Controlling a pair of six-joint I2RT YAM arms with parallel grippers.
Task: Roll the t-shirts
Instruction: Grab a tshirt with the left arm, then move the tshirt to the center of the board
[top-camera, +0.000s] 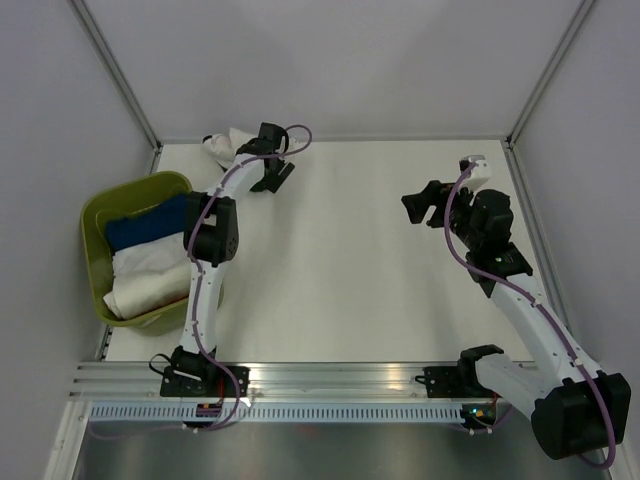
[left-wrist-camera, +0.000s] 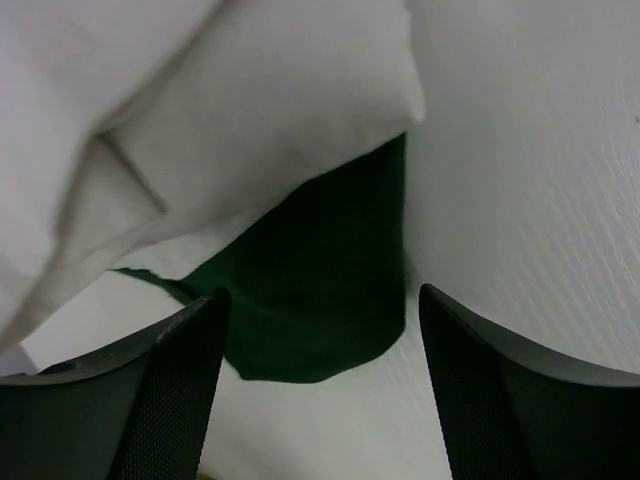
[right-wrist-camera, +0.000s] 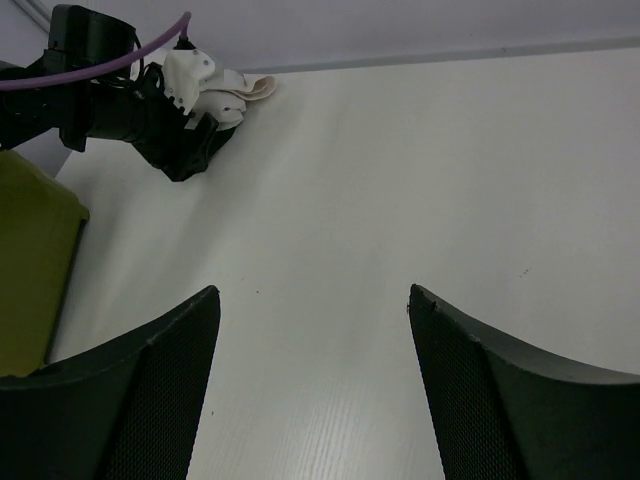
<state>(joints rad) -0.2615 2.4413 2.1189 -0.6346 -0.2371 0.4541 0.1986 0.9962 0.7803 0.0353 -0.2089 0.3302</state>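
Note:
A white t-shirt (top-camera: 226, 145) with small print lies crumpled in the back left corner of the table. It also shows in the right wrist view (right-wrist-camera: 212, 82). In the left wrist view the white cloth (left-wrist-camera: 200, 130) fills the top left, and a dark green t-shirt (left-wrist-camera: 320, 270) sticks out from under it. My left gripper (top-camera: 275, 175) is open and empty right beside the pile, with the green cloth just beyond its fingertips (left-wrist-camera: 190, 380). My right gripper (top-camera: 425, 205) is open and empty above bare table at the right (right-wrist-camera: 312, 290).
A green basket (top-camera: 95, 215) stands at the left edge, holding a blue bundle (top-camera: 150, 222) and white bundles (top-camera: 150, 275). Its corner shows in the right wrist view (right-wrist-camera: 30, 270). Grey walls enclose the table on three sides.

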